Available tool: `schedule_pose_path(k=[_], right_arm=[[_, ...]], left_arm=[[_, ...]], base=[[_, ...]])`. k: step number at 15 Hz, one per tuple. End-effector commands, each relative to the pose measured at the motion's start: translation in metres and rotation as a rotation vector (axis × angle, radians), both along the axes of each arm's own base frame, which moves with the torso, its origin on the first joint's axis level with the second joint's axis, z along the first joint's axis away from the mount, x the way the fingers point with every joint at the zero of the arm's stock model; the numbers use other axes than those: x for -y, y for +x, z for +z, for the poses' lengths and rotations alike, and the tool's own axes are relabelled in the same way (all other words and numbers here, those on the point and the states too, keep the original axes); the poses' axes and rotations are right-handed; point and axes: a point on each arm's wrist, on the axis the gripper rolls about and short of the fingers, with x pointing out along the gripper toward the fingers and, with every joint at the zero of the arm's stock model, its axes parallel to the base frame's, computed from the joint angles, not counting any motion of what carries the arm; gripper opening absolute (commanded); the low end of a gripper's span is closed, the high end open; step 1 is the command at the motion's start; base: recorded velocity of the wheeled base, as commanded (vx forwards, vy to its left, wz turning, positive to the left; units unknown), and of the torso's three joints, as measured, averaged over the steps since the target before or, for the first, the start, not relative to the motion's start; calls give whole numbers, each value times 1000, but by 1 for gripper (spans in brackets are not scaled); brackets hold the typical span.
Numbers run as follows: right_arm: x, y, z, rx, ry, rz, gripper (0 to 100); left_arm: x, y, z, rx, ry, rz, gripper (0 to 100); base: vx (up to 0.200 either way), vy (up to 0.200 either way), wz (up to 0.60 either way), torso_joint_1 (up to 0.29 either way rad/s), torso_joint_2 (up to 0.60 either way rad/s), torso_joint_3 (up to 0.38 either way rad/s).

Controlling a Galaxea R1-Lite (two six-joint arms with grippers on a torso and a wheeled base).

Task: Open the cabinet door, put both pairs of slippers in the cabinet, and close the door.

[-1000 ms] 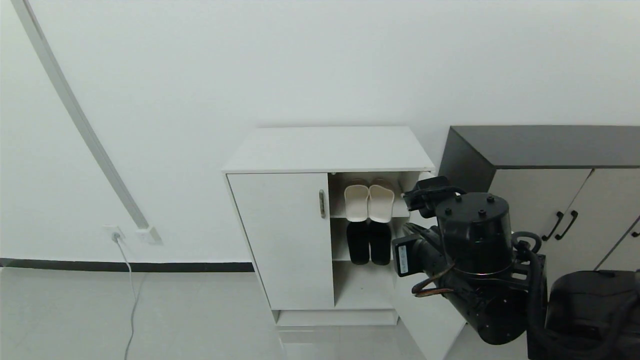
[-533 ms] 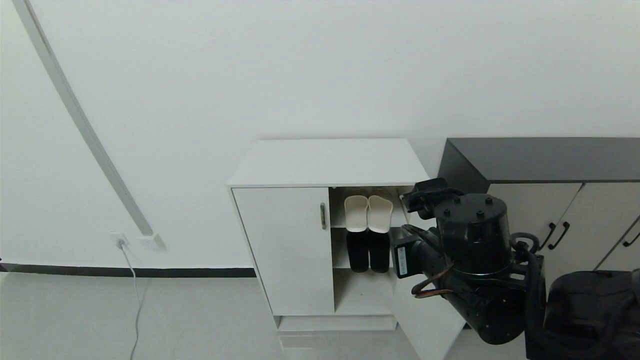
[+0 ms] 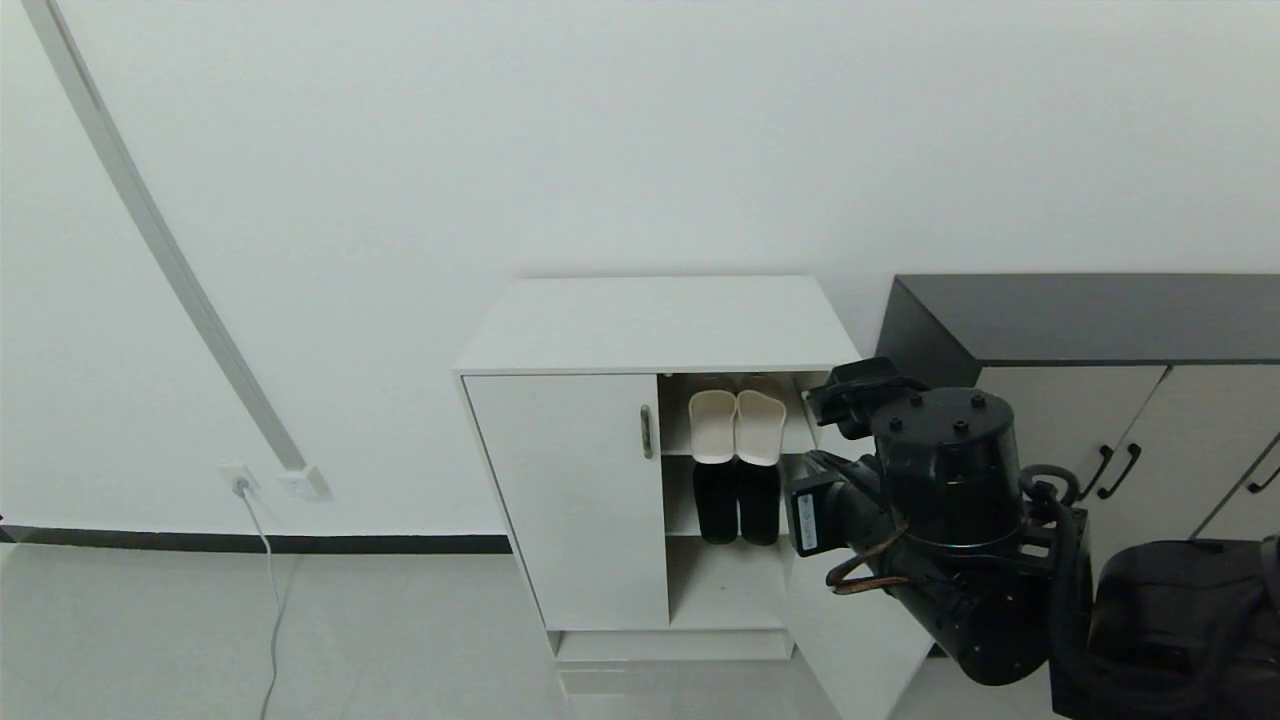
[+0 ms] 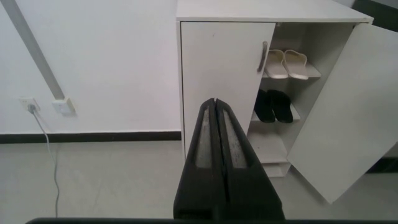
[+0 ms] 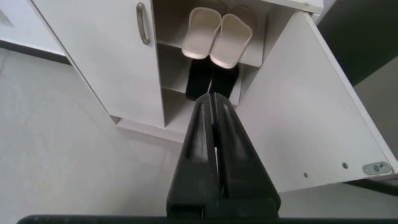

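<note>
The open door (image 5: 305, 118) stands close beside my right claw (image 5: 212, 98), swung wide out from the cabinet (image 3: 650, 320). I judge it a light, stiff panel that will turn easily on its hinges. It needs no grip, only a flat push on its outer face, out near the free edge and far from the hinge side, where the least force moves it. A push that is too hard may slam it.

My right claw has its fingers pressed together. It holds nothing and, as far as I can tell, touches nothing. My left claw (image 4: 215, 102) is likewise closed and empty, and it hangs well back from the cabinet.

Straight beyond my right claw's tips, the black slippers (image 5: 211, 81) lie on the middle shelf. Farther on, the white slippers (image 5: 217, 37) lie on the shelf above. Both pairs look far enough in to clear the door. To the other side of my right claw from the open door, the other door (image 5: 93, 50) is closed.
</note>
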Motion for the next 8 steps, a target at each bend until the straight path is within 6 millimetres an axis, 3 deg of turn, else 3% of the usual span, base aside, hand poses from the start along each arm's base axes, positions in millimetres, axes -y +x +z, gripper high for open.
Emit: schedule_pose_path(k=[1,6,8], right_arm=[[1,0,0,-2,1,6,0],[3,2,0,-6,6,12,0],[3,3,0,-6,6,12,0]], left_arm=[[0,0,0,-1,0,1,0],[0,0,0,-1,0,-1,0],[0,0,0,-1,0,-1,0]], base=[[0,0,0,0,0,0],[0,0,0,0,0,0],[0,0,-600,2,0,2]])
